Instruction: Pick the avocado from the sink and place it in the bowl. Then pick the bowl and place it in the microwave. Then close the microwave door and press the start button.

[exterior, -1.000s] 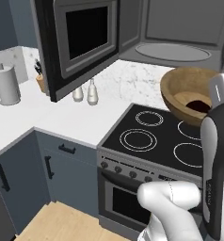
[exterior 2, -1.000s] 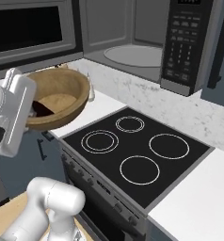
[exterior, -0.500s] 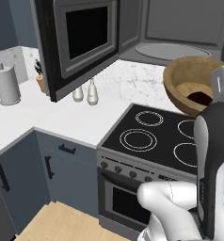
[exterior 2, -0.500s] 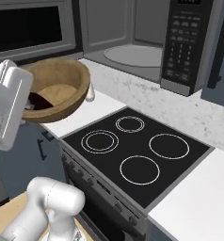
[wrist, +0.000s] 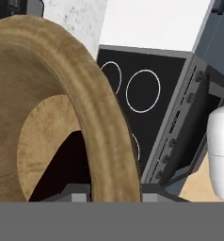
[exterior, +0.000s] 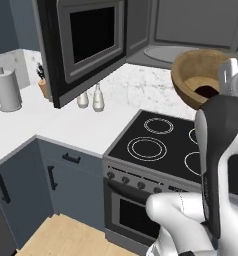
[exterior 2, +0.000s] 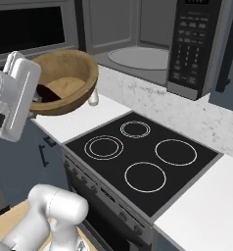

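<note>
Bowl [exterior: 198, 75] held tilted in the air above the stove [exterior 2: 143, 164], in front of the open microwave [exterior 2: 152, 44].

End effector [exterior 2: 37, 95] is clamped on the bowl's thick rim, one finger inside and one outside, as the hand view shows. The bowl is round, light-brown wood with clear grain; the near-black avocado [exterior: 207, 91] lies inside it against the lower wall. The stove below the bowl is flat black glass with four white ring burners and a row of round knobs on its front. The microwave is a dark box with a grey interior and a round turntable plate [exterior 2: 138, 56]; its keypad markings are too small to read. The microwave door [exterior: 83, 47], black-framed with dark glass, stands swung open to the left of the bowl. The desk [exterior: 66, 127] beside the stove is smooth white stone.
</note>
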